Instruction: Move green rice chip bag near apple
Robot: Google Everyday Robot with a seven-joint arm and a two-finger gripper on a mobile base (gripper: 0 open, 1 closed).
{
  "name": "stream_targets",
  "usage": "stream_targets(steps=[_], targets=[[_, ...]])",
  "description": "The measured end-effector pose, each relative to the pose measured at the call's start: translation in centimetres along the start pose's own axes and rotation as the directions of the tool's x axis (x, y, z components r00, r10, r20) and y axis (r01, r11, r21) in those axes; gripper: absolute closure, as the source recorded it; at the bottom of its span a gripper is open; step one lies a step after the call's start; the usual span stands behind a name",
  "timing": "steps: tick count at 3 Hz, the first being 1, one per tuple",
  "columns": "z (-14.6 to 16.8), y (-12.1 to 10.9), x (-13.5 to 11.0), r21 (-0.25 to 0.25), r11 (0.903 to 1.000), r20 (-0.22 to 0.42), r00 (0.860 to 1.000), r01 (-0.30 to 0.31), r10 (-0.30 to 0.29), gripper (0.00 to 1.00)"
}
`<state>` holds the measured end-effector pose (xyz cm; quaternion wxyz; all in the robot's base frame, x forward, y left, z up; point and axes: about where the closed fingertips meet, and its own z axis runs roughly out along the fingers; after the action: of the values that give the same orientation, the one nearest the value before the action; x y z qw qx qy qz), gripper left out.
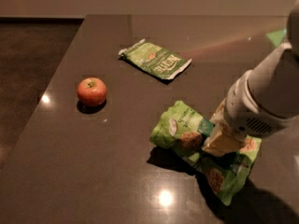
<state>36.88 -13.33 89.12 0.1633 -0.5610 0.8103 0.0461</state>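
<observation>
Right, in the camera view the pincer [223, 143] is down low over the right side of the counter [117, 171]. It hangs off the thick white arm [266, 97] that comes in from the right edge. Its cream tips are closed into the middle of the chip bag [180, 127], and the bright green bag bunches up on both sides of them. One puffy end sticks out to the pincer's left, and the other end trails below it toward the near edge. That left end throws a dark shadow on the counter beneath it. The apple [91, 91] sits upright, well off to the pincer's left and a bit farther back, well apart from the bag. A flatter green packet [156, 59] lies flat farther back, up and to the left of the pincer, apart from both bag and apple.
</observation>
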Motion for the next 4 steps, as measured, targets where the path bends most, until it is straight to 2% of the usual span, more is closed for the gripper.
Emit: stream_targets(steps=[2, 3, 4], targets=[[-4.1, -5.3, -4.5, 0.042, 0.9975, 0.063, 0.997, -0.057, 0.055, 1.00], [-5.2, -9.0, -6.3, 0.079, 0.9927, 0.076, 0.993, -0.092, 0.086, 1.00], [-4.6, -12.8, -6.8, 0.110, 0.9849, 0.070, 0.989, -0.134, 0.127, 1.00]])
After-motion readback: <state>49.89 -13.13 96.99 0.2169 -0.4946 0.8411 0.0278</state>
